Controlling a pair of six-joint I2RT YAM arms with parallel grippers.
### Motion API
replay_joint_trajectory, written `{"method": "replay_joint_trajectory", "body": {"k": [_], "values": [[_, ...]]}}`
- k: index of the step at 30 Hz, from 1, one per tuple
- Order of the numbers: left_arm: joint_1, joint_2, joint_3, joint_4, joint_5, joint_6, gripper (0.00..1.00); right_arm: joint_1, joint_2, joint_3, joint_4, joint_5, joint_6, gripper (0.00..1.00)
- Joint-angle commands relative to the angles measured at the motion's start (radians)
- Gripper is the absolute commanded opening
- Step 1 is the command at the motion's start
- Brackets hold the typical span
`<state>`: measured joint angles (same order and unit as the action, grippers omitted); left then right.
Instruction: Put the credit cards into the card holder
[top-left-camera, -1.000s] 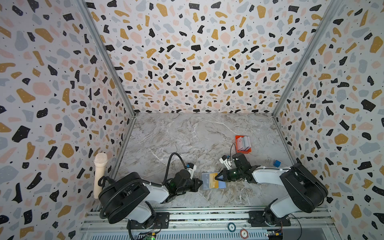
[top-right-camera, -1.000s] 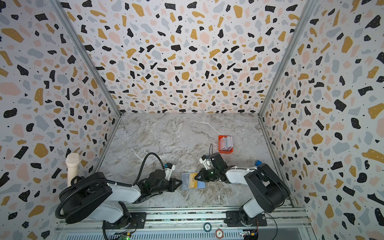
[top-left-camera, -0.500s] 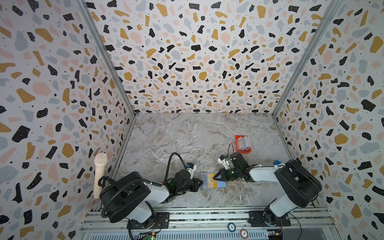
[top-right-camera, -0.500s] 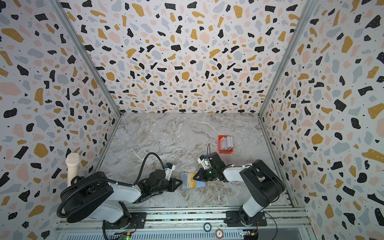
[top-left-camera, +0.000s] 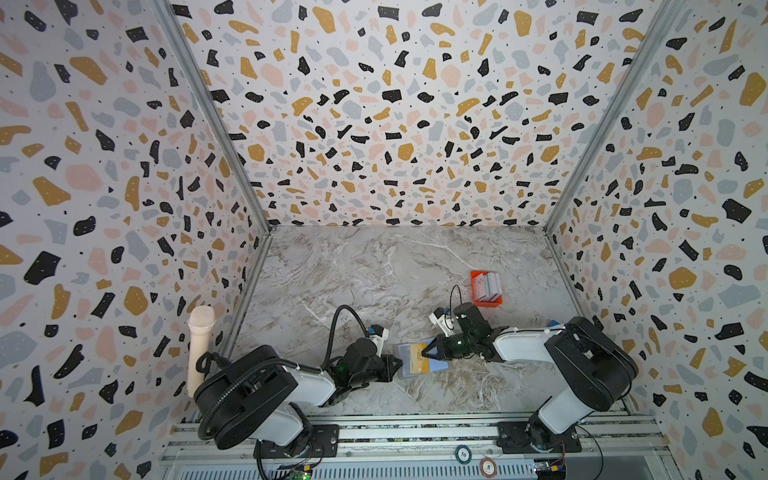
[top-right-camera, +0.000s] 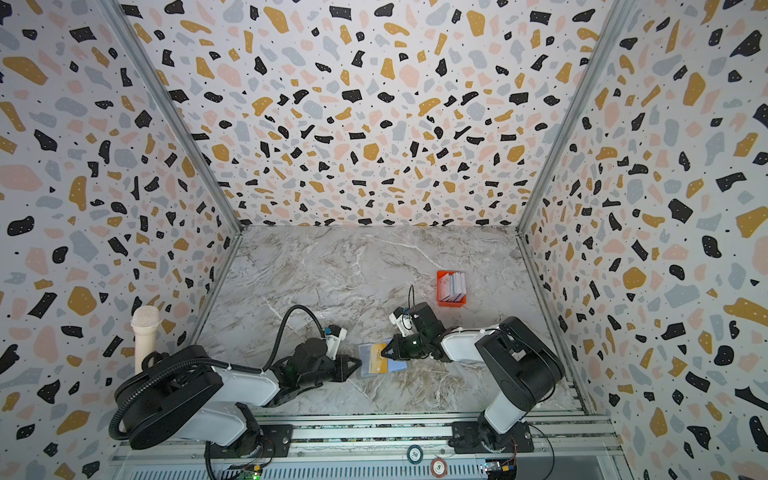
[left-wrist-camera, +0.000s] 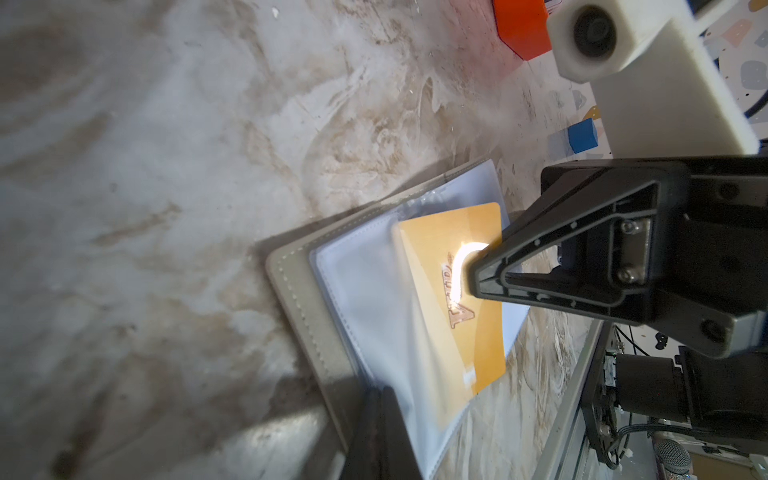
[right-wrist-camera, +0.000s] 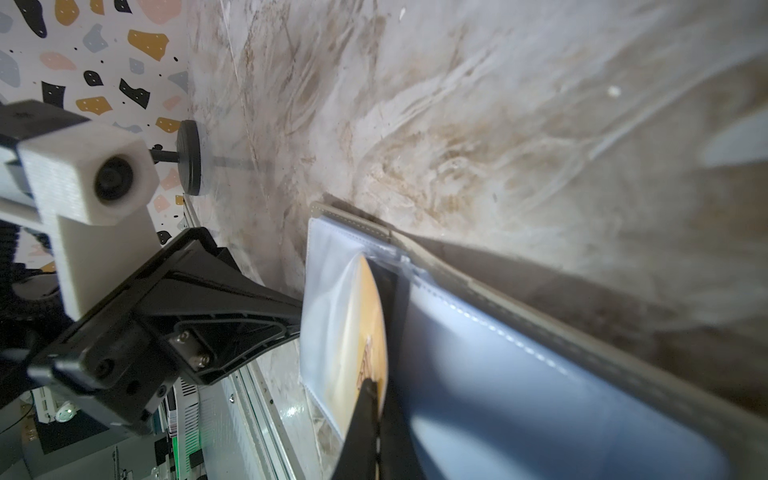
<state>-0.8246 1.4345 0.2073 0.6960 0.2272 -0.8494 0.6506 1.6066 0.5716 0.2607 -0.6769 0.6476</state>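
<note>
Two grippers meet at the open card holder (top-left-camera: 439, 366), which lies on the desk (top-left-camera: 374, 270) near the front edge, mid-scene. The right gripper (top-left-camera: 424, 353) is clamped on a gold card (left-wrist-camera: 432, 266) marked VIP, partly inside a clear pocket. The left gripper (top-left-camera: 398, 363) pinches the holder's left pocket edge. The other credit cards (top-left-camera: 487, 286) stand in the orange tray (top-left-camera: 488, 302), farther back on the right

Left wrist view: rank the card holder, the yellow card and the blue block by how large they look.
1. card holder
2. yellow card
3. blue block, though it lies farther from the camera, so its true size is unsure.
</note>
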Motion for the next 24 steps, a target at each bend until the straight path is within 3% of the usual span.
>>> {"method": "replay_joint_trajectory", "body": {"k": [1,19,24], "values": [[0.006,0.006,-0.006,-0.004,-0.005,0.011,0.0,0.0,-0.016,-0.005,-0.155,0.006,-0.049,0.0],[0.006,-0.007,-0.023,0.044,0.016,-0.01,0.0,-0.059,-0.058,0.015,-0.251,-0.028,-0.087,0.0],[0.006,-0.08,-0.031,0.035,0.0,-0.025,0.18,-0.021,-0.092,-0.014,-0.141,0.0,0.002,0.0]]}}
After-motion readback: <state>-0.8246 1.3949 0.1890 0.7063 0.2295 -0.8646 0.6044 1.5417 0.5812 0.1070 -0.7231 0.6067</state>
